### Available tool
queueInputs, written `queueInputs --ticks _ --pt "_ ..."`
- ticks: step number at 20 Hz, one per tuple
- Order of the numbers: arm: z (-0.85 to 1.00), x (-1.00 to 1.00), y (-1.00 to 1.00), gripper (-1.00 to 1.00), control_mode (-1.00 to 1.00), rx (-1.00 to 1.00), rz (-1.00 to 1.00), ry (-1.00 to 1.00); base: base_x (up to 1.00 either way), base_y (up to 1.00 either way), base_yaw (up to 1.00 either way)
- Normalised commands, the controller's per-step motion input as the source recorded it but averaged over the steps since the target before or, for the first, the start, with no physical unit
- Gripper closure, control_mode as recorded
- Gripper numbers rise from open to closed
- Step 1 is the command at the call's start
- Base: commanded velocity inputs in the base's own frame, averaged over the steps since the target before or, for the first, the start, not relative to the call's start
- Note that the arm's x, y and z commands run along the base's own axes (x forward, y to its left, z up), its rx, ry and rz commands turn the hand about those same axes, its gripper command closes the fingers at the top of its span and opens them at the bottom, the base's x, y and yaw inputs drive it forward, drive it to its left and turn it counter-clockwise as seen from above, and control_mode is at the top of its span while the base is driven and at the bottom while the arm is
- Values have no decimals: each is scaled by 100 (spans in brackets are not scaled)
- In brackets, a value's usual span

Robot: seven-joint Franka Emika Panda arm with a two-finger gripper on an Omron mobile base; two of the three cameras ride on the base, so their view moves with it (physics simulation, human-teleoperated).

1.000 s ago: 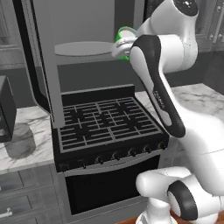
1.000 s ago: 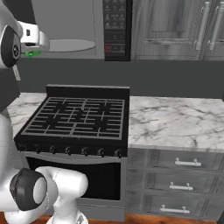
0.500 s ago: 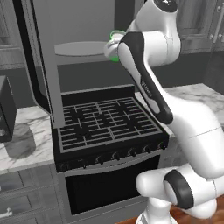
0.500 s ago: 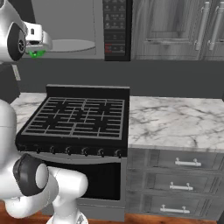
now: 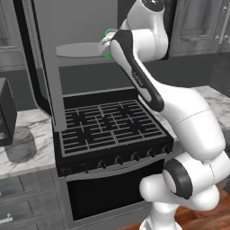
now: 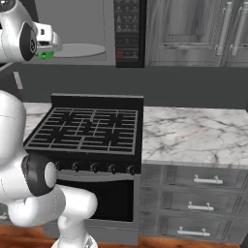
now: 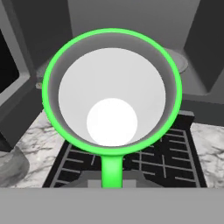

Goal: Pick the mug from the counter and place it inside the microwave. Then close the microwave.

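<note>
Hand view looks straight down into the mug point(image 7: 111, 92), its green rim and whitish inside right under my wrist, the handle pointing toward me; my fingertips are hidden, so I cannot tell how wide my gripper point(image 6: 44, 47) stands, though I judge it carries the mug. From the right base view the mug hangs just at the front edge of the microwave point(image 6: 97, 29), level with the turntable point(image 5: 78, 49), which lies ahead of my hand and deeper in. The stove point(image 6: 85, 130) sits well below.
</note>
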Motion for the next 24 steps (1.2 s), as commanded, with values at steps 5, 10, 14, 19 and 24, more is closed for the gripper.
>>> queueInputs --ticks 5,10,14,19,24 --pt "1 56 10 100 -100 0 0 2 0 0 0" --pt "0 66 9 100 -100 0 0 2 0 0 0" --pt "0 52 10 100 -100 0 0 2 0 0 0" --pt "0 48 11 100 -100 -1 0 2 0 0 0" --pt "0 52 6 100 -100 -1 0 1 0 0 0"
